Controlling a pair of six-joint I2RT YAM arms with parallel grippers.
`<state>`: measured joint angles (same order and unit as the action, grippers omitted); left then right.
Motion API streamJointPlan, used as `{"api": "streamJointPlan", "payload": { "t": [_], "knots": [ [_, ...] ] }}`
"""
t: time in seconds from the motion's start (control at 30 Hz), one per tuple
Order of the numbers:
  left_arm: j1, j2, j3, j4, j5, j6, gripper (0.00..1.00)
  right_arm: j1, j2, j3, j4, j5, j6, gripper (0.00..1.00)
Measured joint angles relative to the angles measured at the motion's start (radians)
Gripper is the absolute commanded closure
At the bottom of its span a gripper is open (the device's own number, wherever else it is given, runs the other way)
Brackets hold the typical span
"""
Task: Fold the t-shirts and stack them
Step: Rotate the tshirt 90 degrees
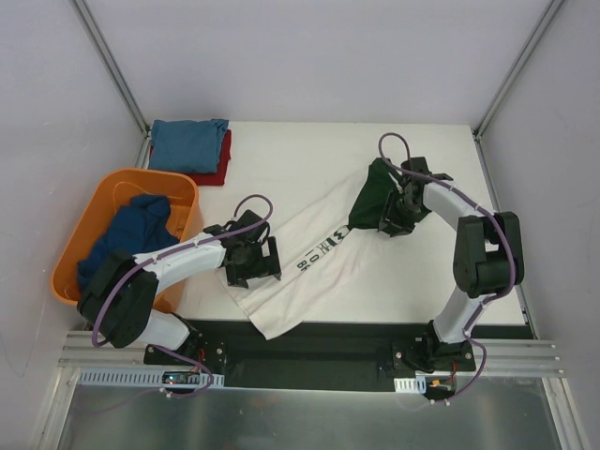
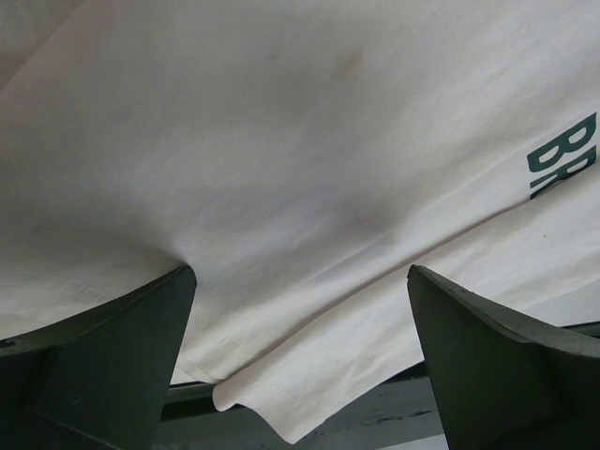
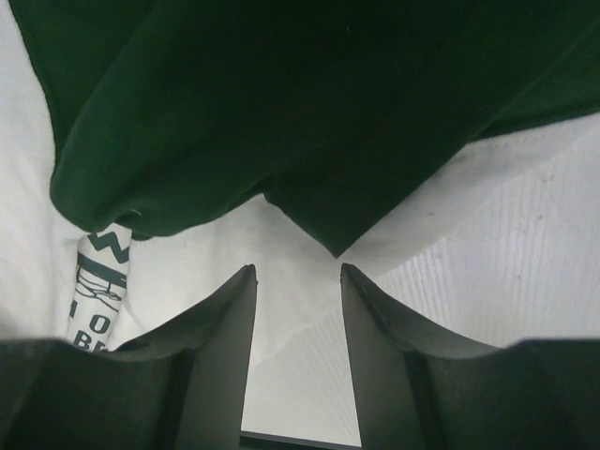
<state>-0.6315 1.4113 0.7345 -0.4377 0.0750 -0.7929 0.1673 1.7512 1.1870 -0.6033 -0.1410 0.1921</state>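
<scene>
Cream t-shirt [image 1: 309, 272] lying diagonally across the table [image 1: 281, 159], left gripper [image 2: 300, 281] standing wide apart over its hem at 8 o'clock, right gripper [image 3: 298, 272] hovering narrowly apart, clamping nothing, at its green sleeve [image 1: 373, 199] at 2 o'clock, blue t-shirt [image 1: 187, 142] sitting on red t-shirt [image 1: 217, 167] at 11 o'clock.

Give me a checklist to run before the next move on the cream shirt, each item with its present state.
1. Left gripper open above the cream shirt hem: ok.
2. Right gripper clamped on the dark green sleeve: not ok; jaws stand apart, sleeve tip just ahead of them.
3. Cream shirt spread flat: not ok; it lies bunched in a diagonal strip.
4. Folded stack ready, blue shirt on red shirt: ok.
5. Other sleeve located: cannot tell; not visible.
</scene>
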Motion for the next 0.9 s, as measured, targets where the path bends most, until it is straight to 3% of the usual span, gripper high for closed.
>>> {"api": "streamJointPlan", "payload": {
  "t": [0.43, 0.53, 0.57, 0.67, 0.9],
  "knots": [
    [0.000, -0.002, 0.000, 0.000, 0.000, -0.001, 0.01, 0.000, 0.106, 0.084, 0.005, 0.066, 0.018, 0.63],
    [0.000, -0.002, 0.000, 0.000, 0.000, -0.001, 0.01, 0.000, 0.109, 0.089, 0.002, 0.084, 0.018, 0.78],
    [0.000, -0.002, 0.000, 0.000, 0.000, -0.001, 0.01, 0.000, 0.109, 0.093, -0.003, 0.085, 0.019, 0.88],
    [0.000, -0.002, 0.000, 0.000, 0.000, -0.001, 0.01, 0.000, 0.109, 0.105, -0.008, 0.092, 0.024, 0.99],
    [0.000, -0.004, 0.000, 0.000, 0.000, -0.001, 0.01, 0.000, 0.097, 0.106, -0.059, 0.122, 0.036, 0.99]
  ]
}}
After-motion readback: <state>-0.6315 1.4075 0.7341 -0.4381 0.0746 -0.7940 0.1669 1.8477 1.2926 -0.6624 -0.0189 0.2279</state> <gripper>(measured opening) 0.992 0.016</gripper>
